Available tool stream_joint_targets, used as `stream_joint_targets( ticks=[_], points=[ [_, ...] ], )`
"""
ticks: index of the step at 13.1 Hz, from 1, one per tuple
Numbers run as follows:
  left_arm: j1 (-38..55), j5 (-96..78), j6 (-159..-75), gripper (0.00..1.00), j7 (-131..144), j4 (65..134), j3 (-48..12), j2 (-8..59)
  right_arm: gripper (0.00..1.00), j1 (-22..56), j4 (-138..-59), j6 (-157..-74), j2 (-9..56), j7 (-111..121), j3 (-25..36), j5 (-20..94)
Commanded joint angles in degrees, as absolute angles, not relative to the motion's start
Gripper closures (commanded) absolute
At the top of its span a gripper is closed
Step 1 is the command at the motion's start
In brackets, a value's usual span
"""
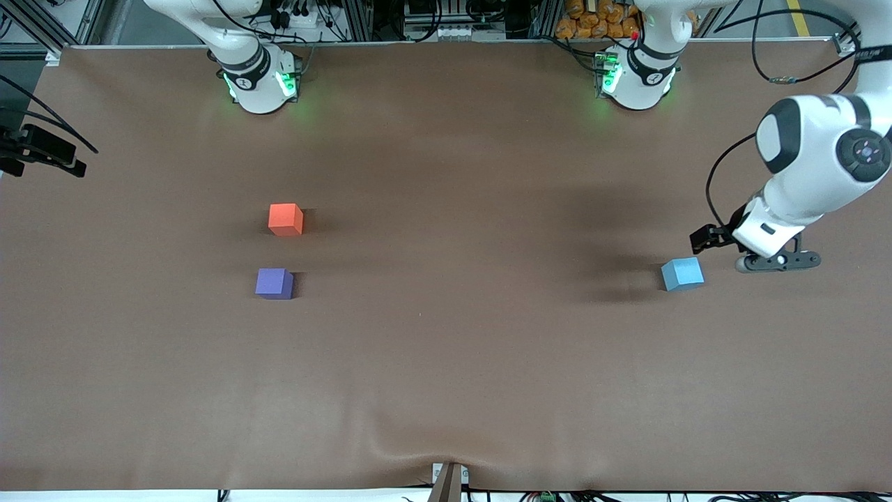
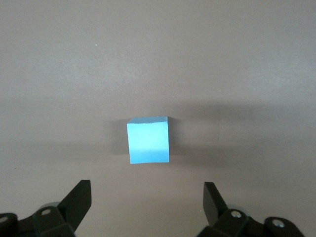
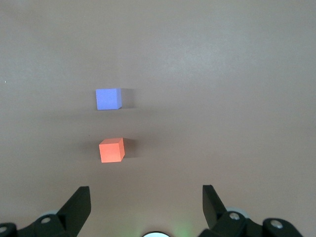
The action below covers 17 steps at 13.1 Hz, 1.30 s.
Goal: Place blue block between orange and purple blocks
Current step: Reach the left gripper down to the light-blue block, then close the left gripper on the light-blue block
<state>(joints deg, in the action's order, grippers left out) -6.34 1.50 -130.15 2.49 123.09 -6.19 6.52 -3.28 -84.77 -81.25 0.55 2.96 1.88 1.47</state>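
Note:
The blue block (image 1: 682,273) (image 2: 148,140) sits on the brown table toward the left arm's end. My left gripper (image 1: 779,261) (image 2: 147,195) hangs well above the table just beside it, open, with nothing between its fingers. The orange block (image 1: 286,219) (image 3: 111,150) and the purple block (image 1: 274,283) (image 3: 108,98) stand toward the right arm's end, the purple one nearer the front camera, with a block-wide gap between them. My right gripper (image 3: 146,195) is at the left edge of the front view. In the right wrist view it is open and empty, high above the table near its own base.
Both arm bases (image 1: 261,80) (image 1: 637,77) stand along the table's back edge. My right gripper (image 1: 42,150) juts over the table edge at the right arm's end. A small post (image 1: 448,481) sits at the front edge. A wide stretch of brown table (image 1: 474,279) separates the blue block from the other two.

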Motion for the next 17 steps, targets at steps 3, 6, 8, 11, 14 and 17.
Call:
stream_joint_targets(
  ticks=[3,6,8,11,14,17],
  points=[
    [-6.68,2.55,-137.71,0.00,0.35,123.49,-6.59,12.91,0.00,-5.09,-84.73,-80.86,0.79,3.60,0.97,2.46],
    [-6.77,2.64,-140.79,0.00,-1.22,123.31,-6.59,16.95,0.00,-4.75,-84.64,-80.86,0.79,3.60,1.05,2.46],
    [-7.38,2.64,-142.11,0.00,-1.49,123.48,-6.33,18.45,0.00,-4.75,-84.64,-81.04,0.79,3.60,1.05,2.46],
    [-8.44,2.72,-142.29,0.00,-1.58,123.22,-6.42,19.68,0.00,-4.57,-84.64,-81.04,0.88,3.60,0.97,2.46],
    [-8.61,2.72,-143.52,0.00,-1.58,123.31,-6.42,20.92,0.00,-4.57,-84.64,-81.12,0.88,3.60,0.97,2.55],
    [-8.70,2.72,-144.14,0.00,-1.58,123.22,-6.50,21.88,0.00,-4.57,-84.55,-81.12,0.79,3.60,0.97,2.72]
  ],
)
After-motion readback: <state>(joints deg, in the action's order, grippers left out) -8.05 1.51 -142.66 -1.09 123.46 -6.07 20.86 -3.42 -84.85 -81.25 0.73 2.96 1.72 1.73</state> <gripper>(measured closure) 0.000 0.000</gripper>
